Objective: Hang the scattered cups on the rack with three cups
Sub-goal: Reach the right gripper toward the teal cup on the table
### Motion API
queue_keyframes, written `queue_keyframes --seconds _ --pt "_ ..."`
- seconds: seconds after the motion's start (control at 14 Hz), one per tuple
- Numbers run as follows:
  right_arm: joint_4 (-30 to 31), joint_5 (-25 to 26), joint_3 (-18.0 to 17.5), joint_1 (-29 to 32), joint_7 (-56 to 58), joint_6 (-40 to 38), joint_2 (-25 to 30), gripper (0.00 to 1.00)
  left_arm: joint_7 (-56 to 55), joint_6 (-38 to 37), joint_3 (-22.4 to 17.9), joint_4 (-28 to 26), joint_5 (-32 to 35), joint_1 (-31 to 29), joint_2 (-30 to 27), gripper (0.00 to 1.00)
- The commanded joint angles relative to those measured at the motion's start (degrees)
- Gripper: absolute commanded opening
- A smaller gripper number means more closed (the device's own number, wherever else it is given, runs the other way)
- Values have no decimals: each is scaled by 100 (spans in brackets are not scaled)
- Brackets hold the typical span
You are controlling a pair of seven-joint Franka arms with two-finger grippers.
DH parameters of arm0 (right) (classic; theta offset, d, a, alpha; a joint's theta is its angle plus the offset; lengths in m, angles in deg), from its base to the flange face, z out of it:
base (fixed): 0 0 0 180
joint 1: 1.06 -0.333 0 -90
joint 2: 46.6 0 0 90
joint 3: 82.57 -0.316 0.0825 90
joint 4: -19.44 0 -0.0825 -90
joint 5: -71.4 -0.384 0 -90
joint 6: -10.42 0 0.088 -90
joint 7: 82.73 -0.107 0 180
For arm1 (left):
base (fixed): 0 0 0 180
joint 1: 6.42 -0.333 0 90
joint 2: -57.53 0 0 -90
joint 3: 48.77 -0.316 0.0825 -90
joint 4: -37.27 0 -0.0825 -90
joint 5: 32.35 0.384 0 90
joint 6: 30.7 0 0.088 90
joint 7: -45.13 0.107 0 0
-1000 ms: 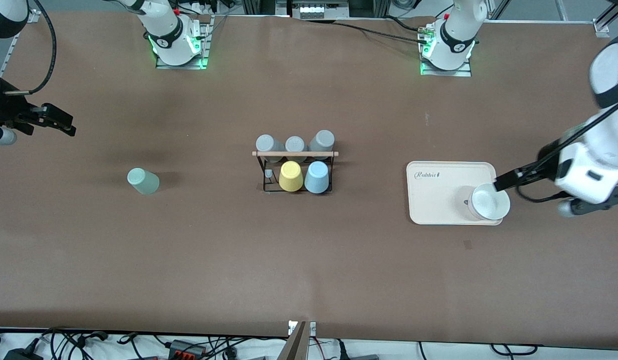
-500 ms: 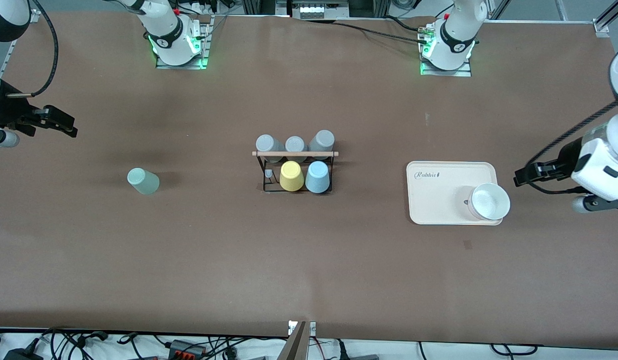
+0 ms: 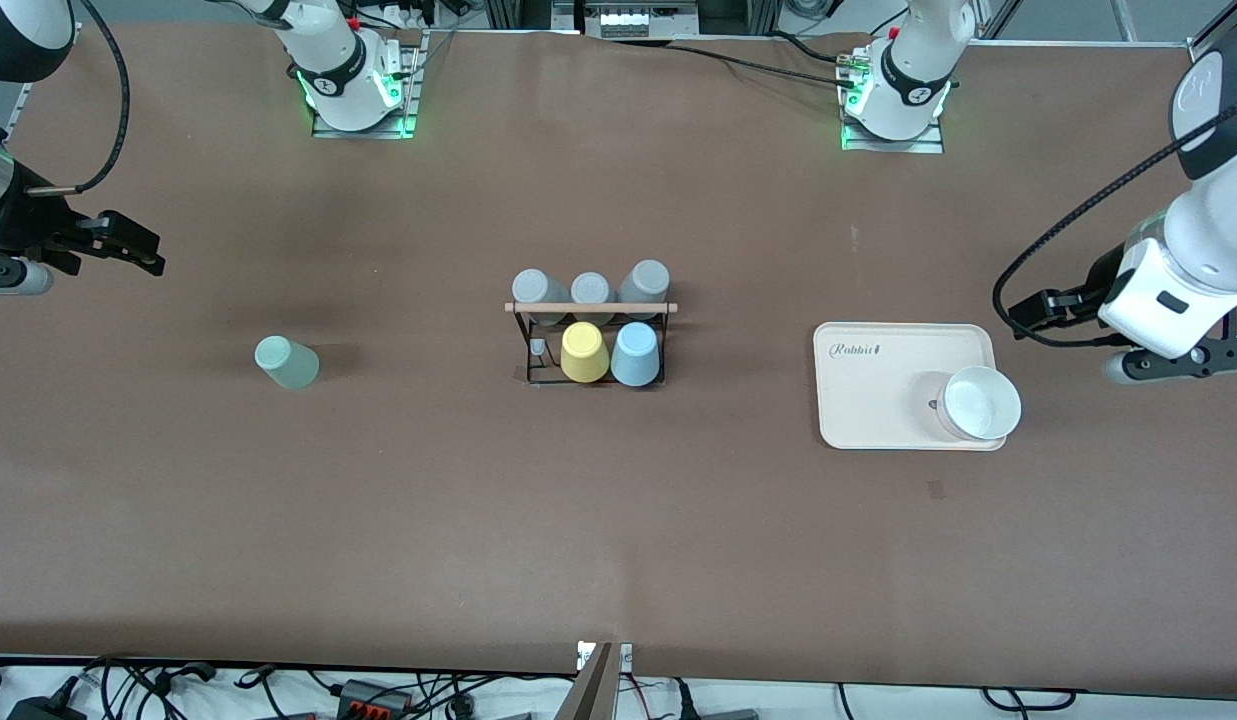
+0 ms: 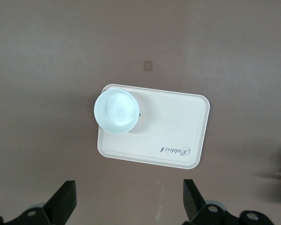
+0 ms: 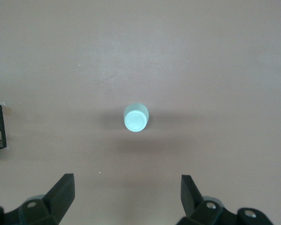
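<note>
Right gripper [image 3: 143, 255] open, pale mint cup [image 3: 286, 362] upside down

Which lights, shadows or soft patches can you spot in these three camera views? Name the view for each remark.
Front view: green lights glow at both arm bases, and the mint cup casts a soft shadow on the table toward the rack. Left wrist view: the white bowl on the tray looks bright and washed out. Right wrist view: the mint cup has a faint blurred shadow.
</note>
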Motion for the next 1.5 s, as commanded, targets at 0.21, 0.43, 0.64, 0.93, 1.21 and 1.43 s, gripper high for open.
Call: queue_keyframes --seconds 0.21,0.43,0.64,0.93,1.21,1.43 --pt "-139 -89 9 -32 33 28 -493 100 33 8 73 -263 -83 -31 -349 100" --pt "-263 -80 9 -50 77 2 -863 100 -28 70 73 -280 -234 -49 -349 100" --pt "-272 -89 9 -59 16 28 -960 100 -29 61 73 -298 -234 -49 -349 100" --pt "122 17 18 -121 -20 658 -1337 100 -29 70 73 -289 -234 -49 -349 100" --pt "475 17 35 -94 -20 1495 -1794 100 -20 70 73 -289 -234 -49 -349 100" --pt "563 8 35 -94 -29 1934 -2154 100 -20 70 73 -289 -234 -49 -349 100"
